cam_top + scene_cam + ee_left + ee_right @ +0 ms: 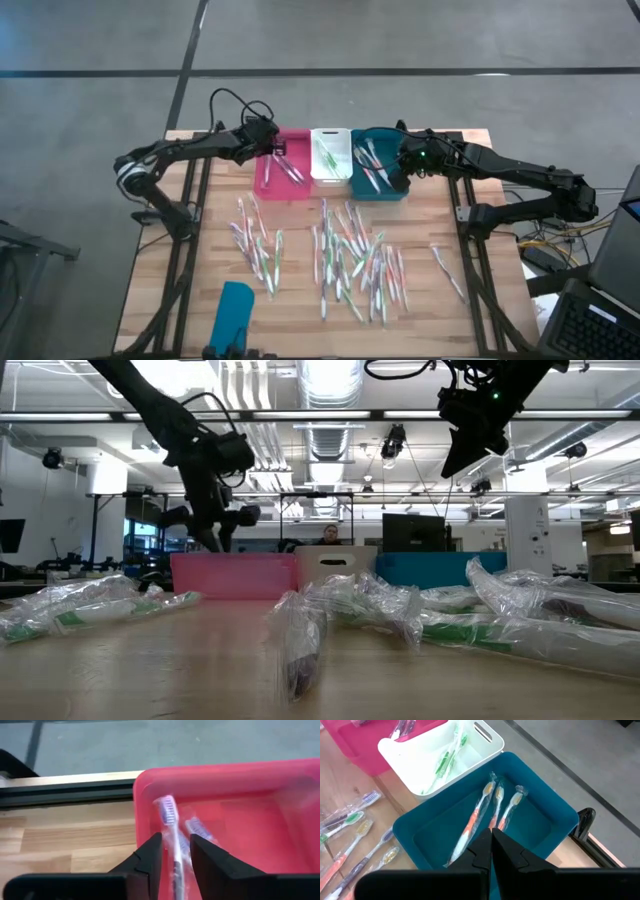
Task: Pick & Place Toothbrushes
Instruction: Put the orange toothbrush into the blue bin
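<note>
My left gripper (176, 851) hangs over the pink bin (240, 785) with jaws parted around a purple toothbrush (172, 840), so I should open wide before lifting clear, while my right gripper (491, 837), closed and empty, waits over the teal bin (555, 815).

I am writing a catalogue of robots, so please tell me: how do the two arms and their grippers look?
Both arms are dark, slim and jointed. A black cable loops above the left arm, which has a pale band at its elbow. A small green light glows by the right gripper. Each gripper, like the left gripper, has two black, wedge-shaped fingers.
</note>
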`<act>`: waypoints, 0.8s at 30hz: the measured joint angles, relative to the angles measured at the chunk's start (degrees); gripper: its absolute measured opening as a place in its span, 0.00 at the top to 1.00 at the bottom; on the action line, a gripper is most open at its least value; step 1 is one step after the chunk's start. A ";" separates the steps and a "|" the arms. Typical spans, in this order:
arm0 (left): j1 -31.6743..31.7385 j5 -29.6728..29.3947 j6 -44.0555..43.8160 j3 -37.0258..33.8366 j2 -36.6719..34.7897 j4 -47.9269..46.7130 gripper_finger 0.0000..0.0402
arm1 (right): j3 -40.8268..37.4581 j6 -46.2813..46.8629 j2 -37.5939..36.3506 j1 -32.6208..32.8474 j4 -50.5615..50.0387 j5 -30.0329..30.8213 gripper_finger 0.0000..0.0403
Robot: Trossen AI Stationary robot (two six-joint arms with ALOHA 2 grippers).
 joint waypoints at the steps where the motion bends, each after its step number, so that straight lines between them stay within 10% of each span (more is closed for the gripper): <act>1: -0.01 0.61 0.24 0.00 -0.63 -0.03 0.74 | 0.00 0.00 0.00 0.00 0.00 -0.01 0.98; 24: -7.91 9.86 9.43 0.00 -20.87 -2.51 0.78 | -0.09 0.20 0.00 -0.01 0.00 -0.02 0.98</act>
